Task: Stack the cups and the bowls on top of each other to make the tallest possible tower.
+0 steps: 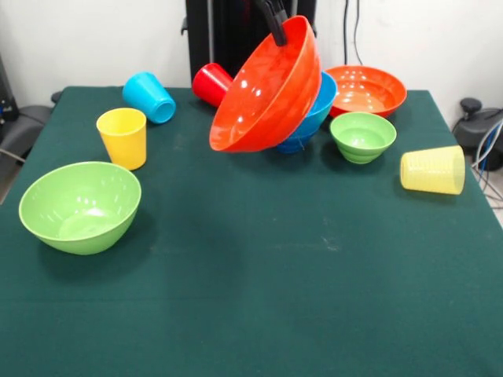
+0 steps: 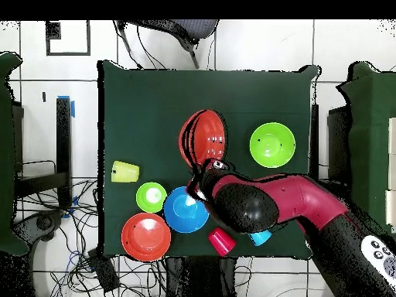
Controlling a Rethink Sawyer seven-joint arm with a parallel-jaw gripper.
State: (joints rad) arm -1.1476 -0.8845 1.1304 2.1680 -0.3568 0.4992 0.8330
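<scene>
My gripper [image 1: 277, 23] is pinched shut on the upper rim of 1 wide orange-red bowl [image 1: 267, 90], which hangs steeply tilted in the air in front of the big blue bowl [image 1: 314, 110] standing on the table [image 1: 259, 298]. I judge this bowl light, stiff and glossy enough to slip or swing from such a thin rim hold, so the rim stays the only sensible place to grip and I should move it gently. The second orange-red bowl [image 1: 368, 89] and small green bowl [image 1: 362, 135] sit just beyond, the big green bowl [image 1: 80, 206] well apart.
</scene>
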